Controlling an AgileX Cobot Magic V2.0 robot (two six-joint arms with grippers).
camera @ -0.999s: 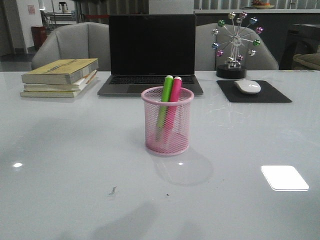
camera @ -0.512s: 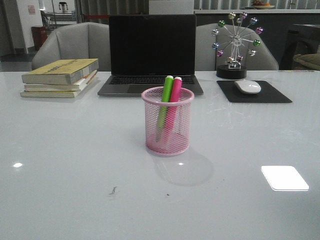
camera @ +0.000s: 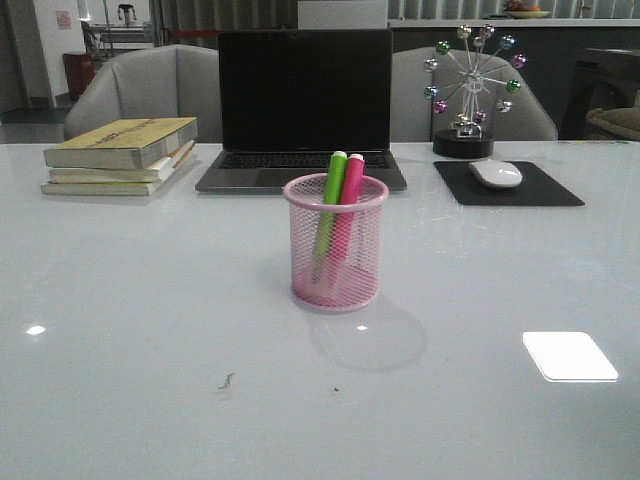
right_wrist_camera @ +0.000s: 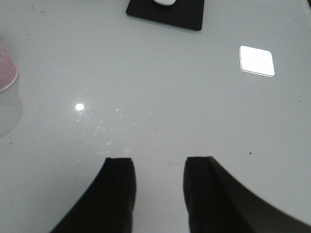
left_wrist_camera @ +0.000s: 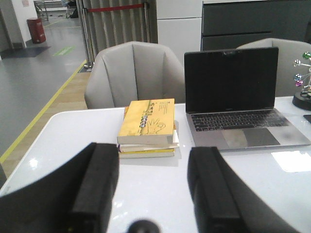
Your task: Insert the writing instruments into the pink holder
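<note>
The pink wire-mesh holder [camera: 335, 245] stands upright at the middle of the white table. Inside it lean the lime green highlighter [camera: 329, 205] and the bright pink highlighter [camera: 347, 210], side by side, their tops above the rim. Neither arm shows in the front view. My left gripper [left_wrist_camera: 153, 155] is open over bare table, with nothing between its fingers, facing the books and laptop. My right gripper [right_wrist_camera: 159, 167] is open above bare table, holding nothing; an edge of the holder [right_wrist_camera: 6, 73] shows at that view's side.
A stack of yellow books [camera: 120, 155] lies at the back left. An open laptop [camera: 303, 105] stands behind the holder. A white mouse [camera: 496, 173] rests on a black pad [camera: 510, 185] at the back right, with a ball ornament [camera: 468, 85] behind it.
The soft shadow on the near table in front of the holder has faded away. The holder and both highlighters have not moved.
</note>
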